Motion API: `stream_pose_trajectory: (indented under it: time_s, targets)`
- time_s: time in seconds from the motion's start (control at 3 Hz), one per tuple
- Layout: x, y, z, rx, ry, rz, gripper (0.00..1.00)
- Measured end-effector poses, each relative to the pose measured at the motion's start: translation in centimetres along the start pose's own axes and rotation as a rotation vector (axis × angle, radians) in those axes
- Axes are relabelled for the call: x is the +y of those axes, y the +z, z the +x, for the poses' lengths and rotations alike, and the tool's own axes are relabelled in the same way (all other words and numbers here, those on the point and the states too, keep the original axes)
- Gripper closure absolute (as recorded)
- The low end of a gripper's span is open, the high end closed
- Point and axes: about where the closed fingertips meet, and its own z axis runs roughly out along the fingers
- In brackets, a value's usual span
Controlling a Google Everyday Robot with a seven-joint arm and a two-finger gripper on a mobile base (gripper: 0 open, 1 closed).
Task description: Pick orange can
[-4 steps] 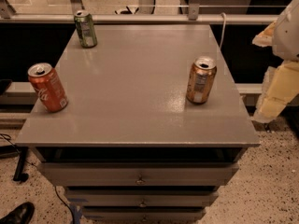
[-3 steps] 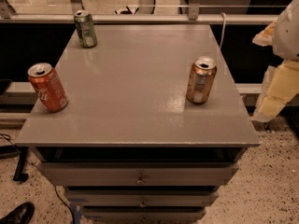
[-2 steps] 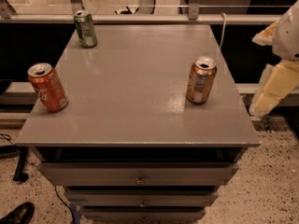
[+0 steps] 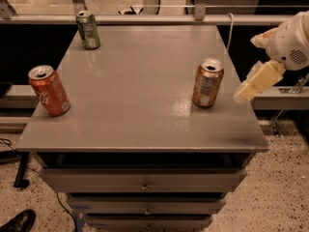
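Note:
The orange can [image 4: 207,82] stands upright on the right part of the grey table top [image 4: 140,91]. It has a copper-orange body, a pale label panel and a silver top. My gripper [image 4: 256,81] hangs at the right edge of the view, just right of the can and beyond the table's right edge, a short gap from it. It holds nothing.
A red-orange can with white script [image 4: 48,90] stands near the table's left front. A green can [image 4: 88,30] stands at the back left. Drawers [image 4: 142,182] sit below the top. A rail runs behind the table. A shoe [image 4: 17,221] shows at the bottom left.
My gripper has moved left and down a little, closer to the orange can. The cans have not moved.

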Motion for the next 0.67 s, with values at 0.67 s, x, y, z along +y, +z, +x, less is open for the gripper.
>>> stream_pose_trajectory:
  time_s: [0.67]
  targets:
    - [0.0,5.2,-1.8,-0.212,0.110,-0.031,0.00]
